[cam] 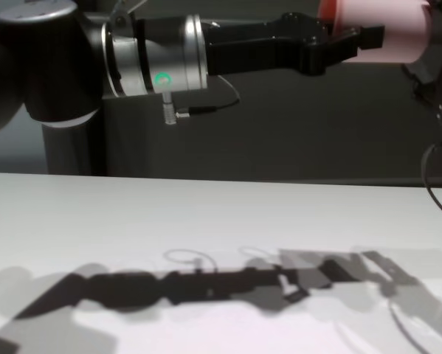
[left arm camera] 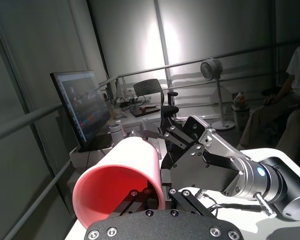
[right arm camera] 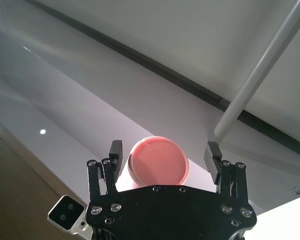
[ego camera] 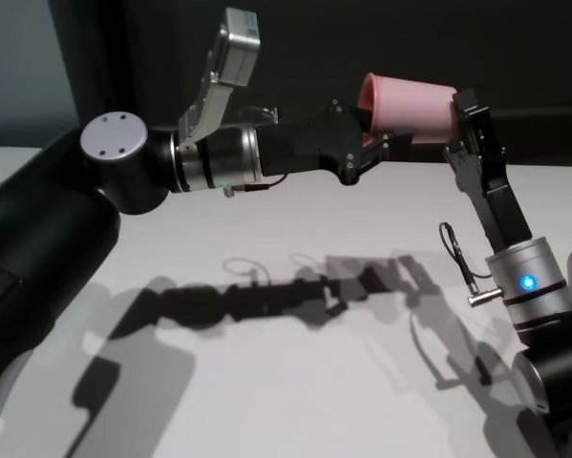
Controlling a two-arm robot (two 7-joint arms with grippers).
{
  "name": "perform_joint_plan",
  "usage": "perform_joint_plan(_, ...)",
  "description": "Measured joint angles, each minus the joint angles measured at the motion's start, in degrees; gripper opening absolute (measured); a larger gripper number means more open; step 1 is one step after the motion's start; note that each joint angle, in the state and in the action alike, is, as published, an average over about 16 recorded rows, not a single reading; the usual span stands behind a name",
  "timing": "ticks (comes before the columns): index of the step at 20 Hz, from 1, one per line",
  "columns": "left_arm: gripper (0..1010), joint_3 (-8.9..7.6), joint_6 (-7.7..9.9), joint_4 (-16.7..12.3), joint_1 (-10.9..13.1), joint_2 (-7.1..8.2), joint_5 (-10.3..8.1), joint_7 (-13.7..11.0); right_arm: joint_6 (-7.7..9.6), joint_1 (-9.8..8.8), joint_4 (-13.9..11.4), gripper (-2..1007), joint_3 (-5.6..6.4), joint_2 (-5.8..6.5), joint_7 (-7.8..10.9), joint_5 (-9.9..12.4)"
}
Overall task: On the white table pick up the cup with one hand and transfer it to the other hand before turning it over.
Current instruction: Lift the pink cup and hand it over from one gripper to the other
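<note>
No readable text, labels, brands or numbers are showing anywhere; the monitor [left arm camera: 82, 107] is displaying content too blurred to read.

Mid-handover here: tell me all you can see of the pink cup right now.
The cup is a plain, smooth pink tumbler, plastic by its look, handleless and tapering to a flat base. It is held in the air above the white table, lying on its side with the open rim toward the left tool and the base toward the right tool. Left fingers reach its rim end. Right fingers flank the base; contact there is unclear.
</note>
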Motion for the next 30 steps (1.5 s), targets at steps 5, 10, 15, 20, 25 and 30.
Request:
perform_joint_plan(5, 47, 0.00, 0.00, 0.00, 0.00, 0.00, 0.00, 0.00, -0.48, 1.05, 0.90, 1002, -0.80, -0.08, 0.44, 0.59)
perform_joint_plan(10, 47, 0.00, 0.00, 0.00, 0.00, 0.00, 0.00, 0.00, -0.80, 1.62, 1.49, 1002, -1.50, -0.09, 0.70, 1.18)
perform_joint_plan(15, 47, 0.00, 0.00, 0.00, 0.00, 0.00, 0.00, 0.00, -1.10, 1.92, 1.88, 1002, -2.25, -0.06, 0.82, 1.70)
perform_joint_plan(20, 47, 0.00, 0.00, 0.00, 0.00, 0.00, 0.00, 0.00, -1.36, 2.14, 2.20, 1002, -3.06, 0.03, 0.86, 2.15)
perform_joint_plan(25, 47, 0.00, 0.00, 0.00, 0.00, 0.00, 0.00, 0.00, -1.67, 2.31, 2.31, 1002, -3.88, 0.29, 0.73, 2.46)
perform_joint_plan(30, 47, 0.00, 0.00, 0.00, 0.00, 0.00, 0.00, 0.00, -2.04, 2.47, 2.29, 1002, -4.65, 0.67, 0.42, 2.72)
